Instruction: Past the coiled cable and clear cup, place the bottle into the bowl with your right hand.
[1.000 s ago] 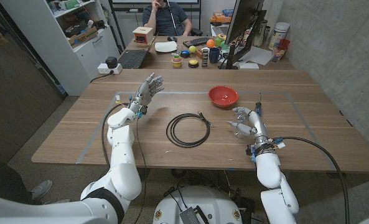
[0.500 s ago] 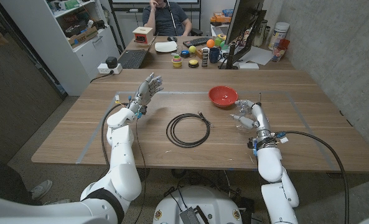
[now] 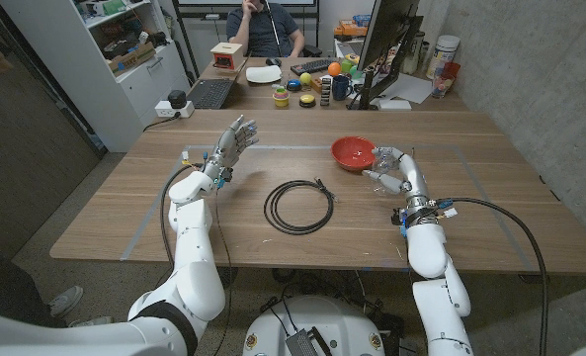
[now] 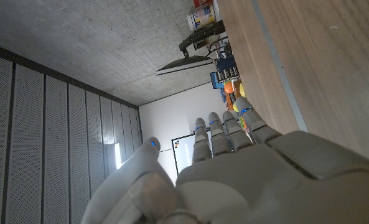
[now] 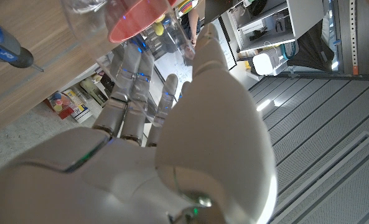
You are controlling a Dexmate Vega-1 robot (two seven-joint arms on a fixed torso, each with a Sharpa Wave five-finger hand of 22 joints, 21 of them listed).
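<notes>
A red bowl [image 3: 355, 152] sits on the wooden table, right of centre; its rim also shows in the right wrist view [image 5: 137, 23]. My right hand [image 3: 395, 176] hovers just right of the bowl and grips a clear plastic bottle [image 3: 383, 159] between thumb and fingers, the bottle [image 5: 89, 11] reaching toward the bowl's rim. The black coiled cable [image 3: 298, 206] lies at mid table, to the left of that hand. My left hand [image 3: 232, 144] is raised over the table's left part, fingers spread and holding nothing [image 4: 234, 155]. I cannot make out a clear cup.
A blue-handled screwdriver [image 5: 4, 50] lies on the table beside my right hand. Tape lines [image 3: 293, 147] mark a rectangle on the tabletop. Behind stand a cluttered second table [image 3: 302, 84], a monitor [image 3: 386, 40] and a seated person [image 3: 263, 25].
My right hand has lifted the clear bottle a little at the bowl's right side. The left hand and the cable have not moved.
</notes>
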